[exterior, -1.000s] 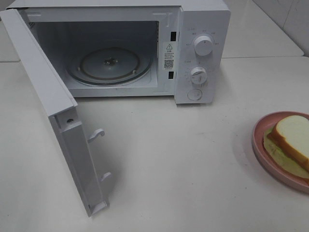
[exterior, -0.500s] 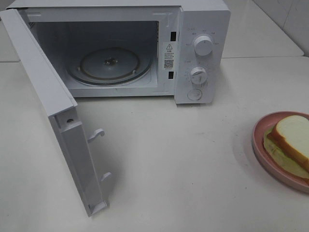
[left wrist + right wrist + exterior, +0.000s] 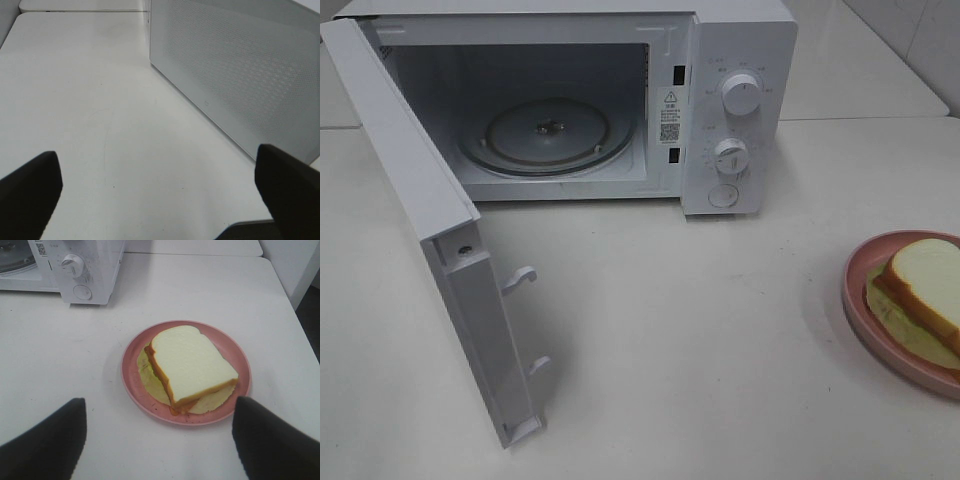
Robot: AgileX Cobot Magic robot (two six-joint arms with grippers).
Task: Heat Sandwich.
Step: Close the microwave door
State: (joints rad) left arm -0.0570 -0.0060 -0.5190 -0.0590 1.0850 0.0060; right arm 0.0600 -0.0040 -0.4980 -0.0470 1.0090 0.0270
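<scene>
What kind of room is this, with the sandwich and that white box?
Probably a kitchen corner or a test kitchen. A white microwave stands with its door swung open on a plain white table, and a sandwich waits on a pink plate beside it.

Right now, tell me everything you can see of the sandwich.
The sandwich is two thick white bread slices with tan crust, stacked flat, with red and green filling showing along the edge. A pale green leaf spreads out beneath it. It looks whole and untouched. It lies on the round pink plate, smaller than the plate, on the white table to the right of the open microwave. Only the plate and leaf touch it; the right gripper hangs open near it, apart from it.
</scene>
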